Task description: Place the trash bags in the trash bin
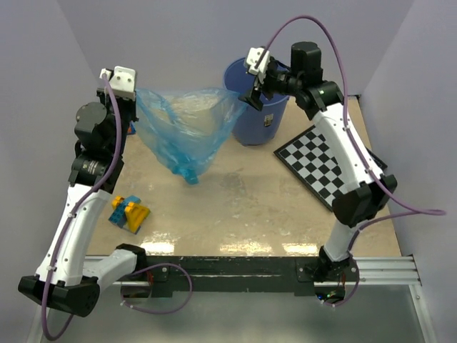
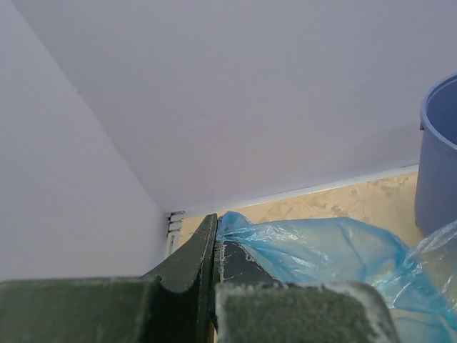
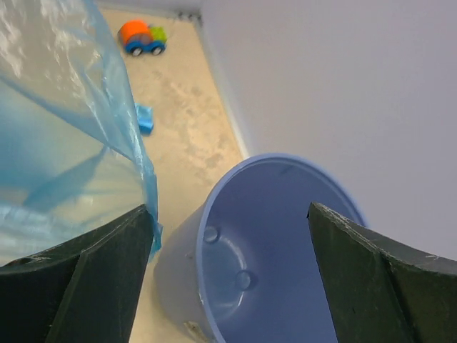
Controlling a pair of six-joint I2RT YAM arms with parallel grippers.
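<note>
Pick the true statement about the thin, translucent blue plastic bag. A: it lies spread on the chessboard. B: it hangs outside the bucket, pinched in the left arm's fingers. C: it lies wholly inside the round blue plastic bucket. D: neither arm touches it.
B: the left arm's fingers are shut on an edge of the thin, translucent blue plastic bag, which hangs beside the round blue plastic bucket, not in it.

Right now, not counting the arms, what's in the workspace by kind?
plastic bag: 1
bucket: 1
chessboard: 1
toy car: 1
block cluster: 1
loose blue block: 1
Total: 6
</note>
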